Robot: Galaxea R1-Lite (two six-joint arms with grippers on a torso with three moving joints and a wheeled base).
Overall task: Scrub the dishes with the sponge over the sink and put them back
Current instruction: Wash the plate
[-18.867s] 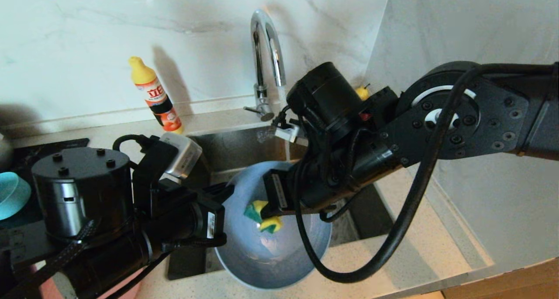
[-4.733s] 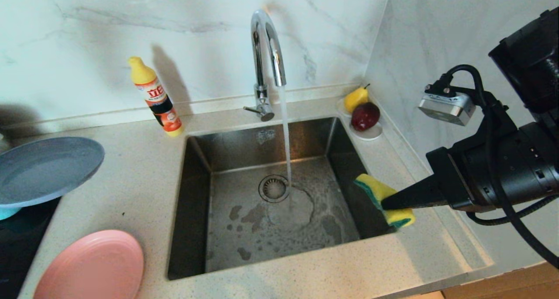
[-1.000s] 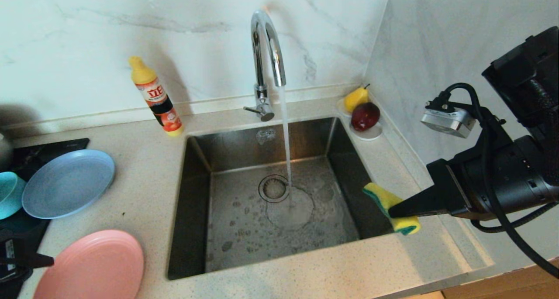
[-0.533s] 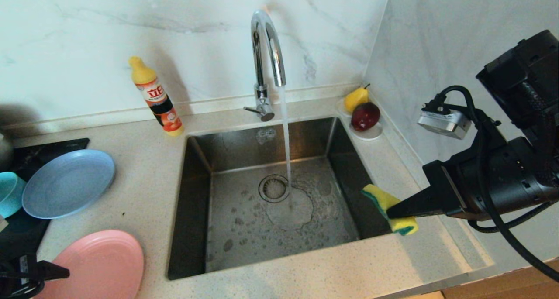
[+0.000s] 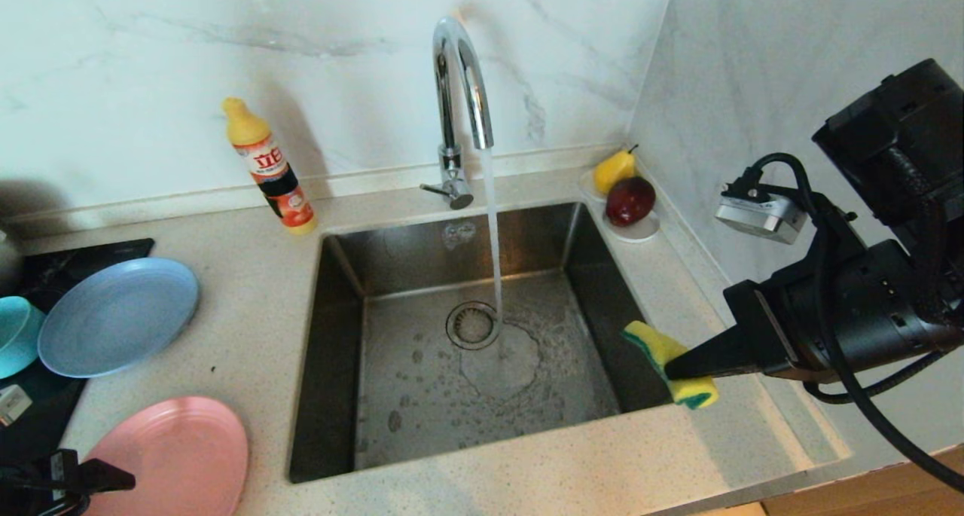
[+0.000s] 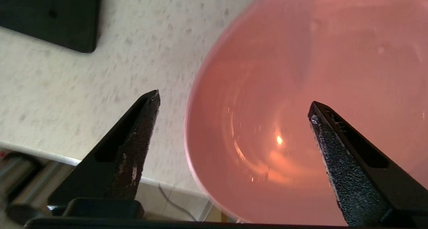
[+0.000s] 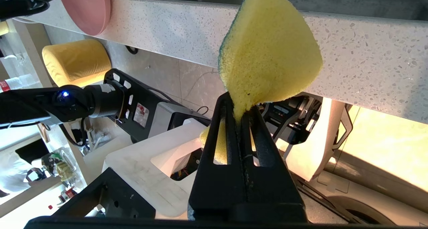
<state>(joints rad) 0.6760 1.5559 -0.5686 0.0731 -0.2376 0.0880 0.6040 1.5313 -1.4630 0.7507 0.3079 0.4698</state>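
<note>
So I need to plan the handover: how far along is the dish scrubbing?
Done, it seems: the grey-blue plate lies back on the counter beside the teal bowl. In hand: the left hand hangs open over the pink plate's rim, while the right hand pinches the sponge at the sink's right edge, tap running. Left: scrubbing the pink plate; whether the bowl is washed cannot be told.

Home kitchen, steel sink (image 5: 354, 275), running faucet (image 5: 459, 71), stovetop (image 5: 75, 256), marble backsplash (image 5: 151, 49)
</note>
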